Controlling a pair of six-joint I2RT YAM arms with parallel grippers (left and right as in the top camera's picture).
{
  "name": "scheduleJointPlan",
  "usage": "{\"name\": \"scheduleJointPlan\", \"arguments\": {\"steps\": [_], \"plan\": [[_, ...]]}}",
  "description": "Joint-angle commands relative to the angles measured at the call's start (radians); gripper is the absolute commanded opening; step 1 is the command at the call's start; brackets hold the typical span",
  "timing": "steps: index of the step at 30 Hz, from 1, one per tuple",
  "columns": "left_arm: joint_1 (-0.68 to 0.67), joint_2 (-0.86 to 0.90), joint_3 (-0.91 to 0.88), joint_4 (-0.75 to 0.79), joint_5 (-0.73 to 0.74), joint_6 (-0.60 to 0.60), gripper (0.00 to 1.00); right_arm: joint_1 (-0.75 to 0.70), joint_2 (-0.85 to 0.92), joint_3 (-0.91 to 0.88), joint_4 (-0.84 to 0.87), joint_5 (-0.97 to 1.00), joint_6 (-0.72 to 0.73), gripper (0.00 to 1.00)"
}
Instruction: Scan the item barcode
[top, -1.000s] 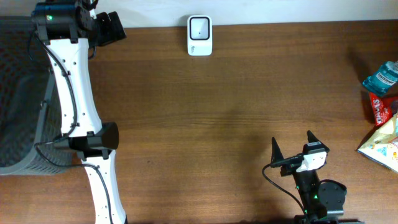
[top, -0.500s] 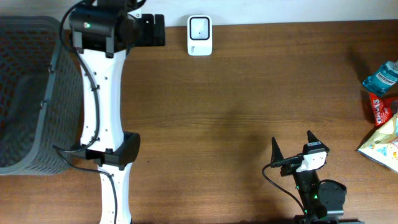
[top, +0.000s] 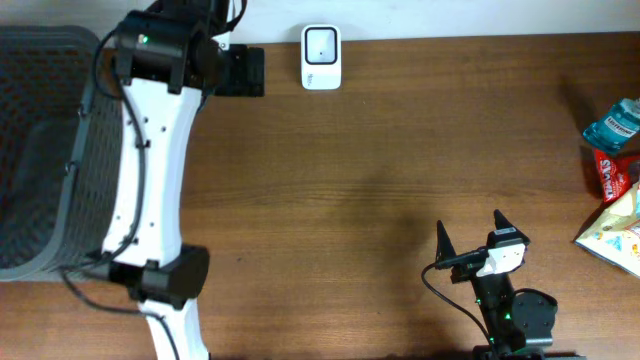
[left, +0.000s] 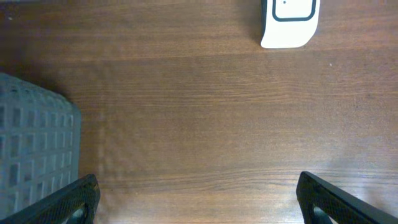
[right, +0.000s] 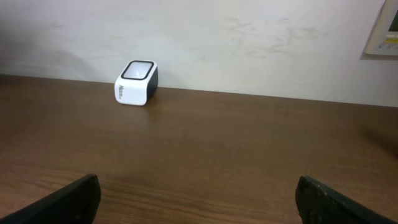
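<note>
Both pincers wide, holding nothing | left gripper (top: 245, 72) upper left, near white barcode scanner (top: 321, 57) top centre | right gripper (top: 470, 225) lower right | blue bottle (top: 612, 125) right edge

It looks like a mock shop checkout, rigged in a lab. A white barcode scanner (top: 321, 57) sits on a wooden table (top: 380, 150) by a bare wall (right: 249, 37), with a grey mesh basket (top: 30, 130) at one end and packaged groceries (top: 612, 172) at the other.
</note>
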Motion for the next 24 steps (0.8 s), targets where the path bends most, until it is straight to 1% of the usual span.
{"name": "scheduleJointPlan", "arguments": {"steps": [1,3,6,7,10,13,15,19,20,21,23,24], "plan": [[0.002,-0.142,-0.193,0.088,-0.019,0.016,0.99,0.007,-0.008,-0.008,-0.003,0.010,0.007,0.99],[0.002,-0.197,-0.296,0.141,-0.019,0.012,0.99,0.007,-0.008,-0.008,-0.003,0.010,0.007,0.99],[0.003,-0.321,-0.539,0.257,-0.020,0.012,0.99,0.007,-0.008,-0.008,-0.003,0.010,0.006,0.99],[0.003,-0.388,-0.668,0.313,-0.019,0.012,0.99,0.007,-0.008,-0.008,-0.003,0.010,0.006,0.99],[0.003,-0.494,-0.861,0.394,-0.021,0.012,0.99,0.007,-0.008,-0.008,-0.003,0.010,0.006,0.99],[0.019,-0.632,-1.071,0.456,-0.064,0.013,0.99,0.007,-0.008,-0.008,-0.003,0.010,0.006,0.99],[0.057,-0.735,-1.199,0.455,-0.077,0.012,0.99,0.007,-0.008,-0.008,-0.003,0.010,0.006,0.99],[0.114,-0.922,-1.363,0.450,-0.052,0.012,0.99,0.007,-0.008,-0.008,-0.003,0.010,0.006,0.99],[0.123,-0.977,-1.393,0.452,-0.058,0.013,0.98,0.007,-0.008,-0.008,-0.003,0.010,0.006,0.99],[0.133,-1.043,-1.420,0.462,-0.096,0.009,0.98,0.007,-0.008,-0.008,-0.003,0.010,0.006,0.99],[0.146,-1.134,-1.449,0.465,-0.121,-0.072,0.98,0.007,-0.008,-0.008,-0.003,0.010,0.006,0.99],[0.157,-1.199,-1.472,0.465,-0.128,-0.092,0.98,0.007,-0.008,-0.008,-0.003,0.010,0.006,0.99]]}}
